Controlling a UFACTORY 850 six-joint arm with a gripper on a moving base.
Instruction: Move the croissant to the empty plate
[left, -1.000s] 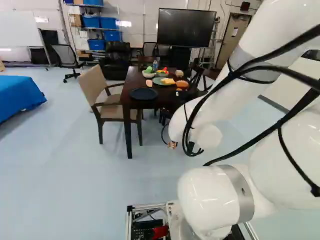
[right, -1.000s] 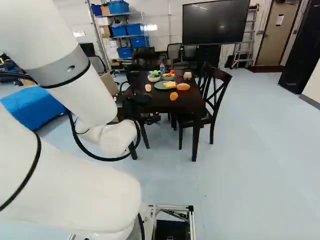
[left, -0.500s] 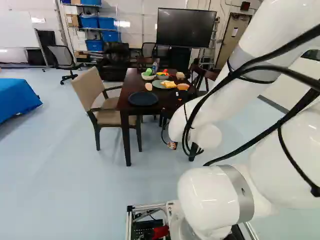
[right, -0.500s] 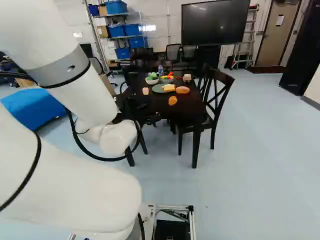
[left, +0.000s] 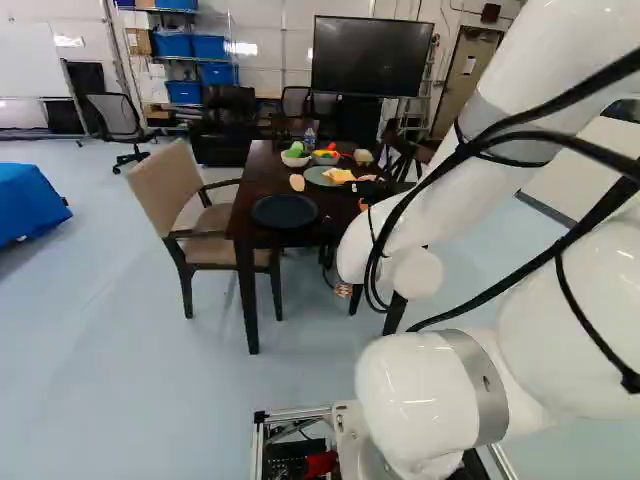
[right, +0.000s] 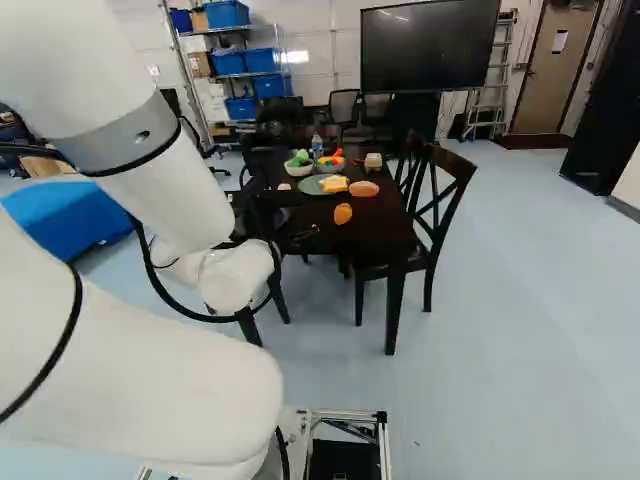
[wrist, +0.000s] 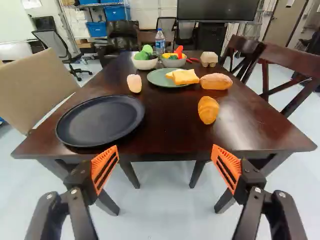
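Chief hazard, by judgement: a knock against the near edge of the dark brown wooden table (wrist: 165, 132), from too low or too hasty an approach. Target, the golden-brown ridged croissant (wrist: 208, 110), bare on the tabletop near that edge; just above and right of centre in the right base view. In the wrist view, ahead of the gap and nearer the right-hand finger: hence a risk of nudging, rolling or clipping on an off-centre approach. Beyond, the oval tan bread loaf (wrist: 216, 81), liable to disturbance from overreach. Destination, the empty round black plate (wrist: 100, 121), left of centre in the upper half of the left base view; possible perching on the rim after an early release. Possible confusion with the round green plate (wrist: 159, 80), already bearing bread slices (wrist: 184, 76).

Black two-fingered gripper (wrist: 165, 152): released, spread wide, orange pads (wrist: 104, 167) far apart. Nothing held; no contact visible with table, croissant or plate. Closing apparently premature before centring on the croissant.
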